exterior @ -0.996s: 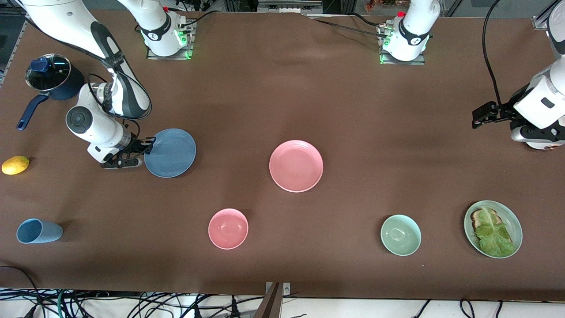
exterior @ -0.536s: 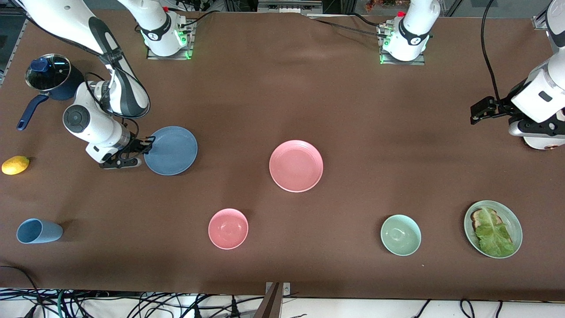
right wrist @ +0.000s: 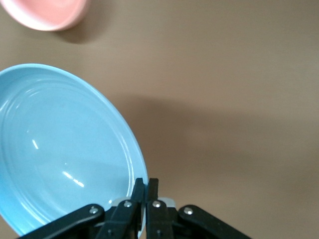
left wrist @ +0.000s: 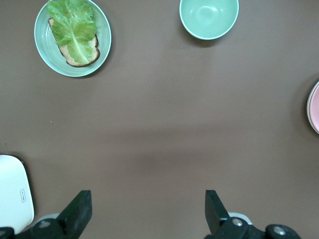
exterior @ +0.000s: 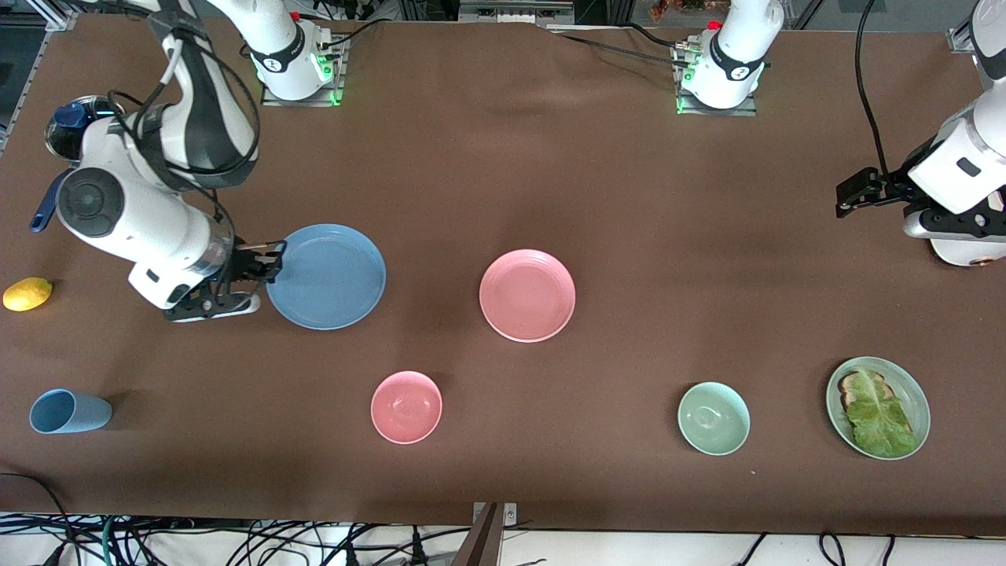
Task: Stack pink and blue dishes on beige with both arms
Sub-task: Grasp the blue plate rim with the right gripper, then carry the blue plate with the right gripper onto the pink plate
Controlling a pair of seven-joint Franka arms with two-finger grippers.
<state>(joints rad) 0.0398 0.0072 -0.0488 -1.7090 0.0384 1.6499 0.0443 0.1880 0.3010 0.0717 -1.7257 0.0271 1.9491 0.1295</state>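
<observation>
Since a sec ago I'm lifting the blue plate (exterior: 326, 276) off the table toward the right arm's end, right gripper (exterior: 263, 263) pinching its rim. Stiff, light, prob slick. Left gripper (exterior: 853, 192) is waiting, jaws wide, empty.

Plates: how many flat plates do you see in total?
3. The blue plate is in the right hand; the pink plate lies mid-table; the green plate with lettuce sits toward the left arm's end.
</observation>
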